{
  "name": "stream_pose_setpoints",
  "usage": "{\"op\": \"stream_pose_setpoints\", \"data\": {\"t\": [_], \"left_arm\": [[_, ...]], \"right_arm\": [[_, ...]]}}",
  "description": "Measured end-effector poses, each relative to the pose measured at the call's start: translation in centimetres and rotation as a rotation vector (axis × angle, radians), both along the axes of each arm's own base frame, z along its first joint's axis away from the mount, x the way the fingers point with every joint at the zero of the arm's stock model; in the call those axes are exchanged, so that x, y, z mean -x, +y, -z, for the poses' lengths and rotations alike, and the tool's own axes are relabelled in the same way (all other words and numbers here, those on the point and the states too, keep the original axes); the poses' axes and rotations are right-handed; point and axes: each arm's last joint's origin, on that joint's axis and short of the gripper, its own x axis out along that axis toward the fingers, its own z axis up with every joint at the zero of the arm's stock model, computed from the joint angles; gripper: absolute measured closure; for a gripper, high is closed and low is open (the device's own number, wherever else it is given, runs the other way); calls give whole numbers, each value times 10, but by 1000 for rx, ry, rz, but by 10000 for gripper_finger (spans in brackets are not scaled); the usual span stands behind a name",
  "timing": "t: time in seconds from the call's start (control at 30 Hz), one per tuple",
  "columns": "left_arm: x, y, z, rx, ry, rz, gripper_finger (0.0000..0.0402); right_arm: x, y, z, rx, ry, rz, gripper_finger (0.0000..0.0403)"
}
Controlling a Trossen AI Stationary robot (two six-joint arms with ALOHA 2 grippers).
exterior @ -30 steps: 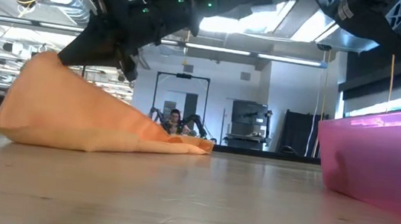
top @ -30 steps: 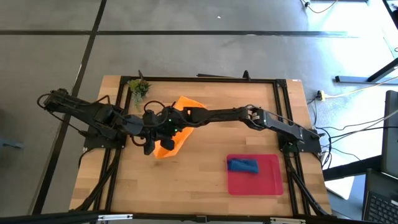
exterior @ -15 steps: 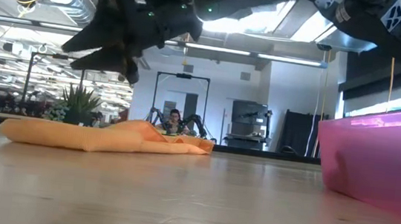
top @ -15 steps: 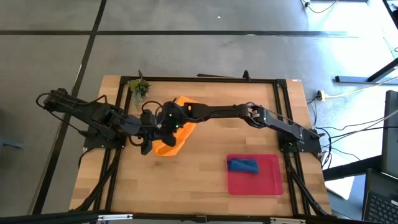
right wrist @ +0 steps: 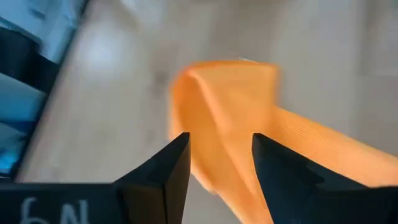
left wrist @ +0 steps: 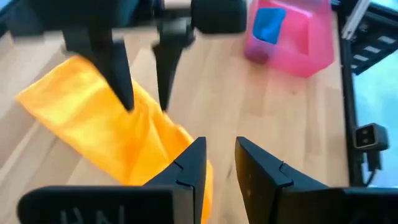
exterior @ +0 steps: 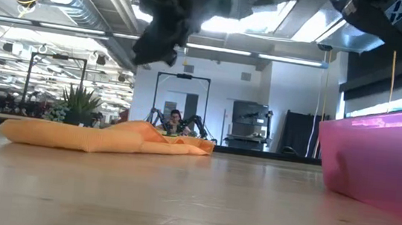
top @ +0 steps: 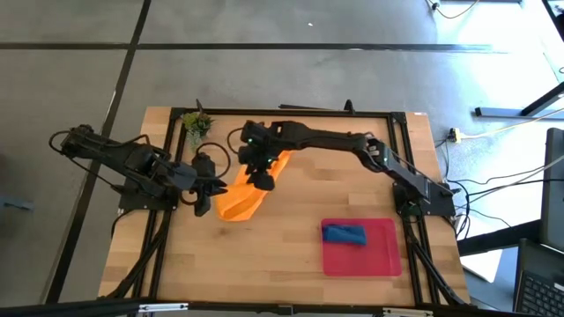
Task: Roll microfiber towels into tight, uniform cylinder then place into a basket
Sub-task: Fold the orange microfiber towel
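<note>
Towel, orange [top: 245,194], lies loosely folded and flat on the tabletop, in the left half and toward the far edge; not rolled. Right gripper [top: 262,179] hangs above the towel's far end w/ fingers apart, nothing between them; low view shows it raised clear of the cloth [exterior: 101,136]. Right wrist view looks down past both fingers [right wrist: 166,171] at a fold of the orange towel [right wrist: 230,118]. Left gripper [top: 209,187] sits at the towel's left edge, well above the wood, fingers parted a little and grasping nothing; its wrist view has the cloth [left wrist: 106,134] just ahead of the tips. Blue towel [top: 344,233] lies bunched in the red tray [top: 374,255], near the right front corner. Small plant [top: 196,123] at far left corner.
</note>
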Motion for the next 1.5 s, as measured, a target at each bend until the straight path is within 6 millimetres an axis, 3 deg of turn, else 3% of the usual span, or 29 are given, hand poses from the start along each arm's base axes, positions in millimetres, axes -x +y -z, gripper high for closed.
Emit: {"op": "stream_pose_setpoints", "data": {"t": [0.1,0.23,0.47,0.8,0.97,1.13,1.5], "left_arm": [[1,1,1,-16,12,-12,326],[3,2,3,-26,38,-14,326],[6,3,6,-24,84,-31,326],[10,3,9,-41,130,-27,326],[10,3,9,-46,133,-23,326],[10,3,9,-46,133,-22,326],[10,3,9,-47,133,-22,326]], "right_arm": [[7,2,-13,63,-1,-4,231],[13,22,-23,69,5,-57,231],[18,51,-21,113,70,-101,231],[7,71,35,140,33,-172,231],[7,70,69,140,19,-168,231],[16,57,94,117,108,-125,231],[11,51,101,124,40,-83,231]]}}
